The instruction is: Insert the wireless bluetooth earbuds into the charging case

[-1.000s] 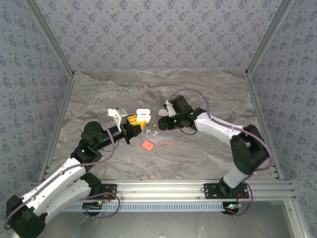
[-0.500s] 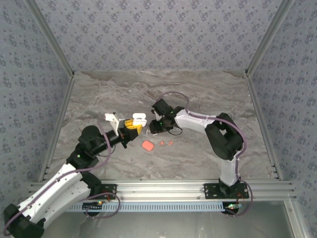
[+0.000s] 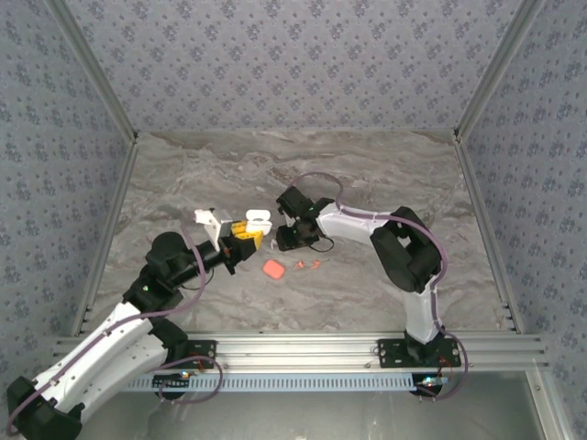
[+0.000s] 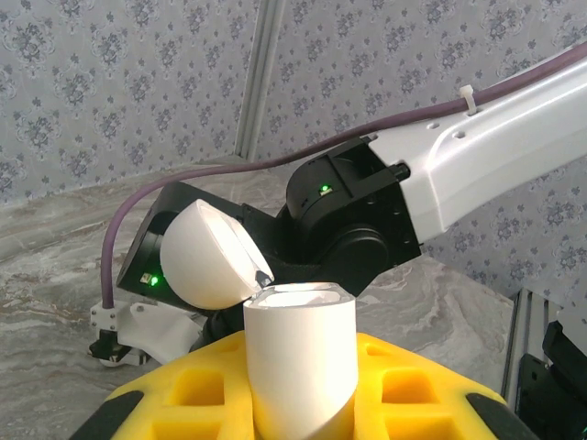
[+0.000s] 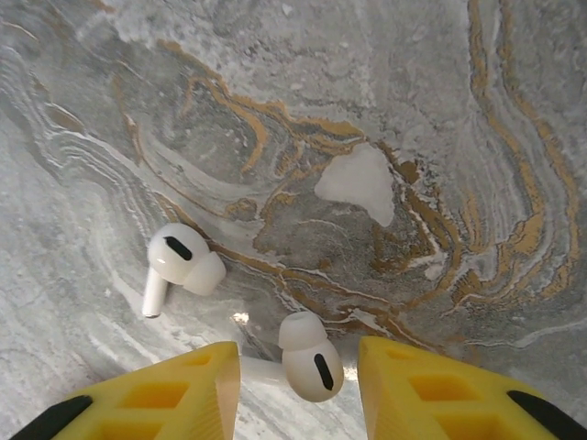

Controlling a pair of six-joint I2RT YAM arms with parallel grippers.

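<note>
My left gripper (image 4: 298, 408) is shut on a white charging case (image 4: 298, 362) whose lid (image 4: 209, 255) stands open; from above the case (image 3: 258, 218) sits at mid-table. My right gripper (image 5: 298, 385) points down at the marble, its yellow fingers (image 5: 440, 390) either side of one white earbud (image 5: 307, 356) lying on the table. A gap shows between the bud and the right finger, so the gripper is open. A second white earbud (image 5: 179, 261) lies just left of it. From above, the right gripper (image 3: 280, 240) is beside the held case.
A salmon-red case (image 3: 273, 269) lies shut on the table near the middle, with two salmon-red earbuds (image 3: 307, 265) just to its right. The right arm's black wrist (image 4: 353, 215) is close behind the open white case. Patterned walls enclose the marble table (image 3: 367, 174).
The right arm has swung left and lowered over the white earbuds, and its jaws have narrowed. The left arm has drawn slightly left with the case still held.
</note>
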